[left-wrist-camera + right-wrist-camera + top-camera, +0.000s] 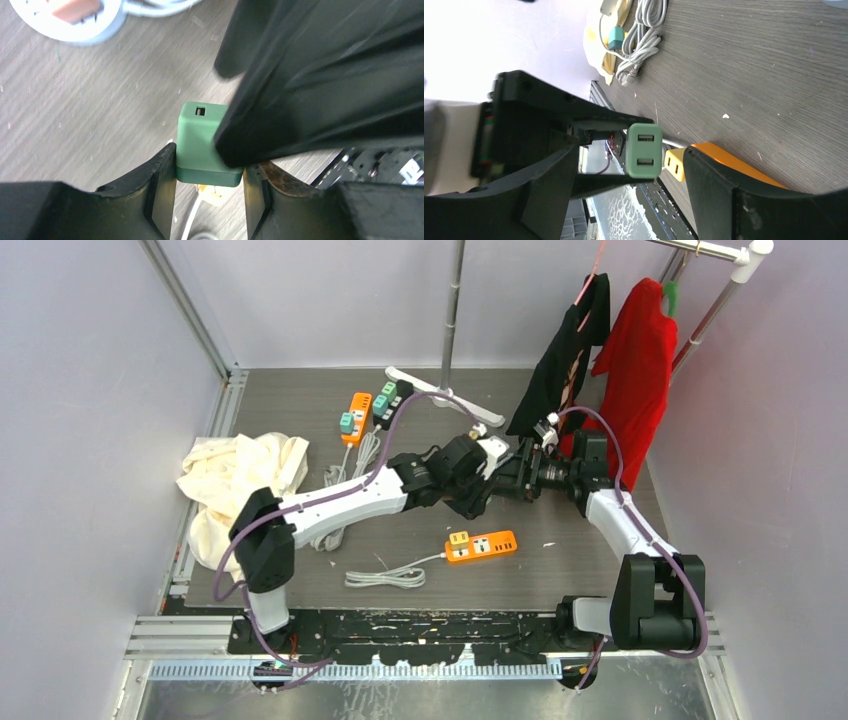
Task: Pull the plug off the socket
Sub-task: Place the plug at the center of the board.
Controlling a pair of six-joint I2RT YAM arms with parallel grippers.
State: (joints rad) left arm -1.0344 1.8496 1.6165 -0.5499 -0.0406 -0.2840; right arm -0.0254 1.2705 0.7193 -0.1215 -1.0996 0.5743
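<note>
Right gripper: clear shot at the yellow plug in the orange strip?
Probably not: the green plug, pinched by the left gripper, sits between the right gripper's open fingers, in front of the yellow plug.

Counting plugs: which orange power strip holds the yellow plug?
The near orange power strip, beside the coiled white cable; the far strip holds a teal plug.

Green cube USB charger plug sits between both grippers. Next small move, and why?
Probably draw the right gripper straight back. Its jaws stand open, clear of the green cube-shaped USB charger plug on both sides, while the left gripper is shut on it. The plug is already off the orange power strip, so the right gripper only crowds it.
</note>
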